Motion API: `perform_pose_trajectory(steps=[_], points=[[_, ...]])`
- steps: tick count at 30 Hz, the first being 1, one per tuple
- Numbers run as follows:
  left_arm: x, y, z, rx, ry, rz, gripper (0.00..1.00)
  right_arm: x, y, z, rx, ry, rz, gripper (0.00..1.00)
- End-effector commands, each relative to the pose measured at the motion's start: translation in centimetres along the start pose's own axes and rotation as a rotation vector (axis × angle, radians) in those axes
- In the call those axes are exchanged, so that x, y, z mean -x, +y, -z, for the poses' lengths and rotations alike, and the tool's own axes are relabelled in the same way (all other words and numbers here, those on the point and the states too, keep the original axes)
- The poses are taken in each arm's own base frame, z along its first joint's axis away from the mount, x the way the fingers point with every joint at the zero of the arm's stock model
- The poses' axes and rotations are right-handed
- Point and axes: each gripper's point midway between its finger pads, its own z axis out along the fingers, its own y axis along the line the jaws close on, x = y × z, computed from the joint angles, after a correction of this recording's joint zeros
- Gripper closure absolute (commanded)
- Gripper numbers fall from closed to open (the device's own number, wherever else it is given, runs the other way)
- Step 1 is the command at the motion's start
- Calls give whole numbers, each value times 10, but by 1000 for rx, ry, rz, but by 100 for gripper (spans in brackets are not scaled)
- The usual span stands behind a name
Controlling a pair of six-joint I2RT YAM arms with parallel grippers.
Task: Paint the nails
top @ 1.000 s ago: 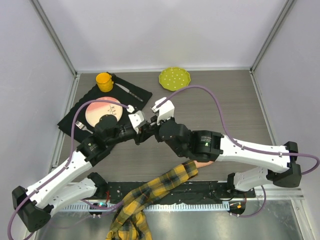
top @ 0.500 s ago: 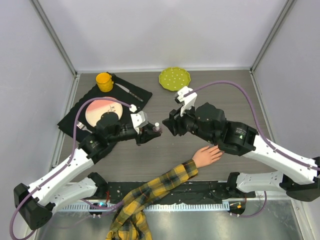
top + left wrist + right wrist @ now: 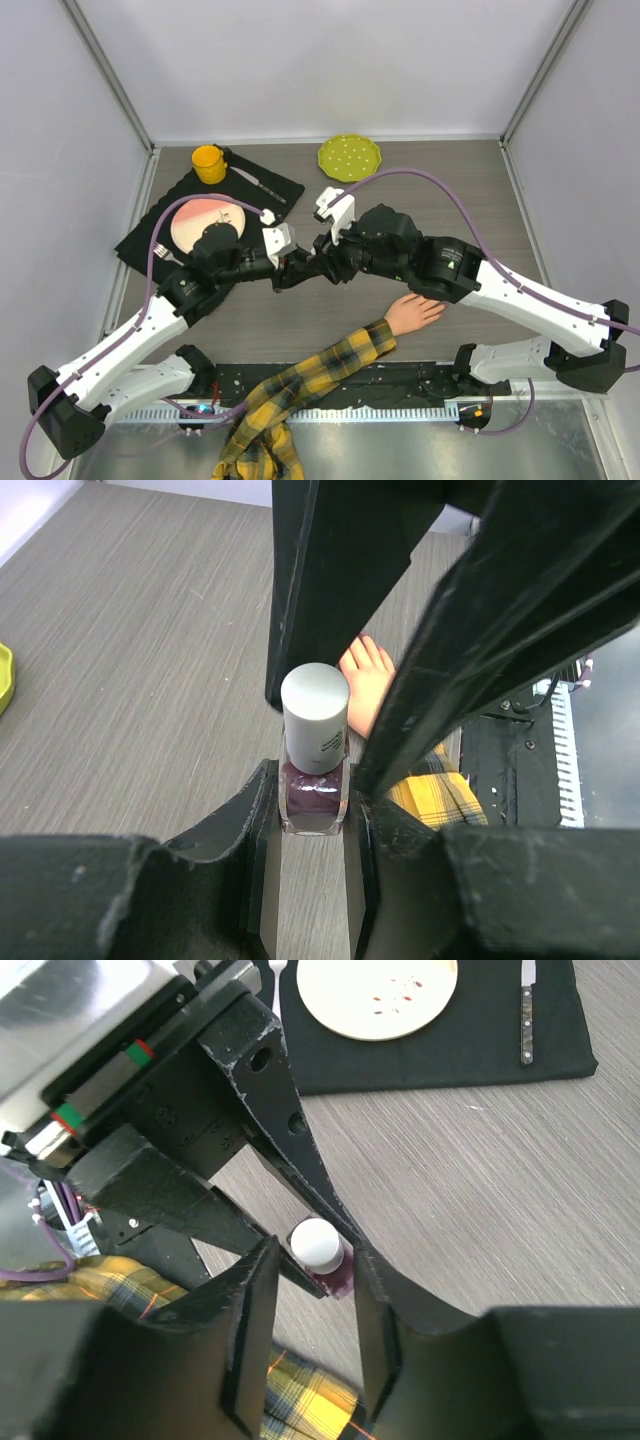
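My left gripper (image 3: 297, 268) is shut on the purple glass body of a small polish bottle (image 3: 313, 795) with a pale round cap (image 3: 315, 705), held upright well above the table. My right gripper (image 3: 322, 258) is open, its fingers (image 3: 330, 590) straddling the cap; in the right wrist view the cap (image 3: 317, 1242) sits between my open right gripper (image 3: 313, 1255) with a small gap. The mannequin hand (image 3: 415, 310) lies palm down to the right, with its plaid sleeve (image 3: 330, 365) trailing to the near edge. Its nails are too small to make out.
A black mat (image 3: 285, 190) at the back left holds a pink plate (image 3: 190, 222), a knife (image 3: 258, 183) and a fork (image 3: 165, 255). A yellow cup (image 3: 207, 162) and a green dotted plate (image 3: 349, 157) stand at the back.
My right arm pulled back to the right, baring the bottle cap, then swung left again so its fingers straddle the cap. My left gripper has kept hold of the bottle in place.
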Motion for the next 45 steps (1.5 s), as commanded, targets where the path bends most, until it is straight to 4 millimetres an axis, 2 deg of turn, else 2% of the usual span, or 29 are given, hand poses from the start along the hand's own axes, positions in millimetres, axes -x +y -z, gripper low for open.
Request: perform_pose_trajectory(steps=[1, 9, 16, 19, 20, 21, 23, 24, 25, 26, 27, 28, 29, 30, 31, 32, 33, 36, 37, 38, 40, 41, 43, 44, 45], points=[[24, -2, 1, -19, -52, -27, 100, 23, 1, 5, 6, -55, 32, 62], [22, -2, 0, -25, -42, -23, 100, 26, -6, 6, -29, -62, 40, 67], [22, -1, 0, -19, -42, -24, 100, 22, -2, 3, -6, -45, 48, 76], [20, 3, -1, -1, -35, -19, 100, 21, -2, 2, -4, -40, 54, 87], [20, 4, -1, 8, -34, -18, 100, 21, -2, 1, -4, -40, 55, 99], [20, 12, 0, 55, -32, -12, 100, 21, -7, 1, -39, -43, 45, 99], [21, 23, 2, 123, -30, 0, 72, 25, -20, 3, -109, -76, 23, 99], [20, 34, 4, 188, -25, 6, 58, 26, -34, 5, -182, -99, 7, 99], [23, 39, 8, 224, -35, 6, 27, 26, -45, 6, -233, -125, -34, 99], [24, 42, 10, 248, -41, 2, 7, 21, -54, 2, -269, -142, -64, 99], [25, 45, 12, 272, -48, 1, 0, 18, -84, 6, -369, -155, -101, 99], [28, 49, 17, 305, -69, -7, 0, 16, -99, 6, -422, -173, -151, 99], [30, 49, 19, 316, -79, -12, 0, 2, -119, 4, -492, -155, -175, 99], [32, 50, 22, 332, -91, -16, 0, -8, -153, 10, -604, -151, -219, 99], [34, 54, 24, 359, -108, -22, 0, -14, -178, 16, -698, -165, -262, 99], [38, 55, 28, 378, -126, -26, 0, -33, -197, 16, -762, -148, -304, 99], [38, 57, 30, 394, -131, -27, 0, -47, -231, 28, -870, -148, -350, 99], [41, 64, 38, 450, -149, -30, 0, -92, -285, 43, -1071, -133, -459, 99], [42, 66, 39, 466, -153, -29, 0, -109, -313, 52, -1152, -132, -505, 99], [43, 69, 42, 491, -161, -30, 0, -130, -325, 57, -1196, -108, -537, 99], [43, 71, 44, 506, -162, -29, 0, -153, -348, 60, -1254, -102, -587, 99], [43, 73, 44, 514, -164, -28, 0, -166, -352, 63, -1286, -84, -589, 99], [43, 72, 45, 511, -168, -30, 0, -170, -362, 63, -1305, -109, -596, 99], [43, 71, 44, 506, -176, -7, 0, -182, -367, 63, -1323, -93, -603, 99], [43, 70, 43, 502, -179, -3, 0, -184, -371, 63, -1330, -97, -608, 99]])
